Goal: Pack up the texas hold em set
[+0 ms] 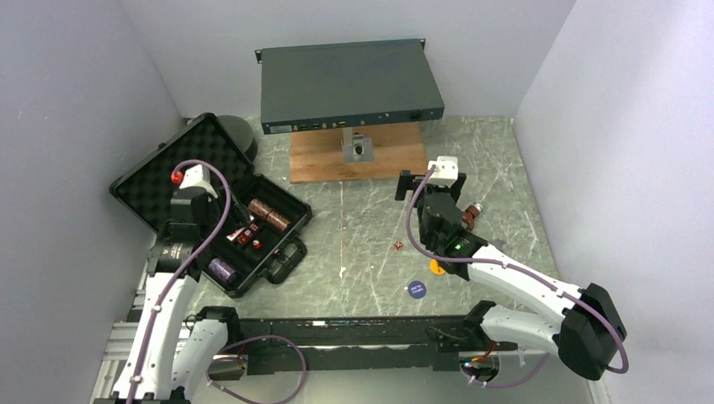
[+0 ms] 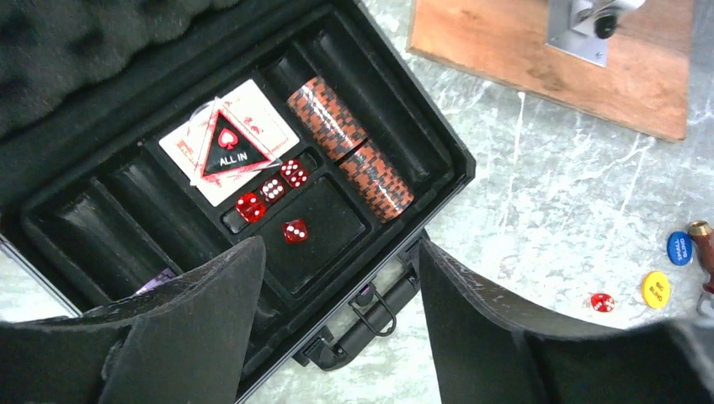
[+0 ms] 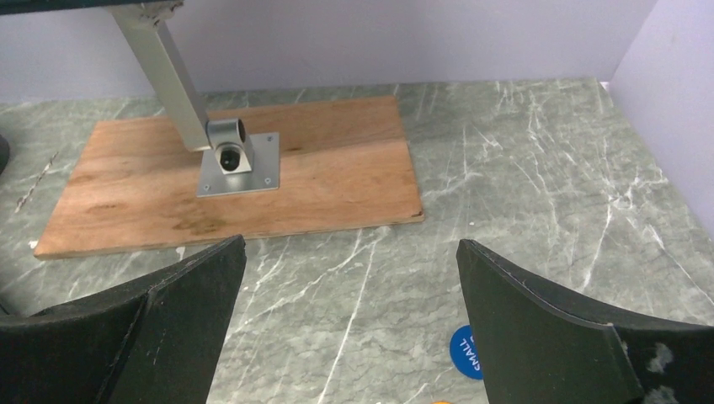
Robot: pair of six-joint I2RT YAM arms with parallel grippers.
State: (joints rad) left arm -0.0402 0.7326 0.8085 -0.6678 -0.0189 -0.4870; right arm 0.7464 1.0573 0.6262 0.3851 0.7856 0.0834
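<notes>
The black case (image 1: 290,220) lies open at the left, its foam lid leaning back. In its tray (image 2: 455,172) lie a red card deck (image 2: 227,139), two brown chip rolls (image 2: 349,147), several red dice (image 2: 272,189) and a purple chip roll (image 1: 221,269). My left gripper (image 2: 341,244) hovers open over the tray, holding nothing. On the table lie one red die (image 1: 396,245), an orange disc (image 1: 436,267) and a blue disc (image 1: 416,289). My right gripper (image 3: 350,242) hangs open and empty above the table, the blue disc (image 3: 466,352) beside its right finger.
A big grey metal box (image 1: 349,84) sits on a metal post (image 3: 227,156) fixed to a wooden board (image 1: 358,156) at the back. A black round spool (image 1: 240,135) stands behind the case lid. Walls close in on the left, back and right.
</notes>
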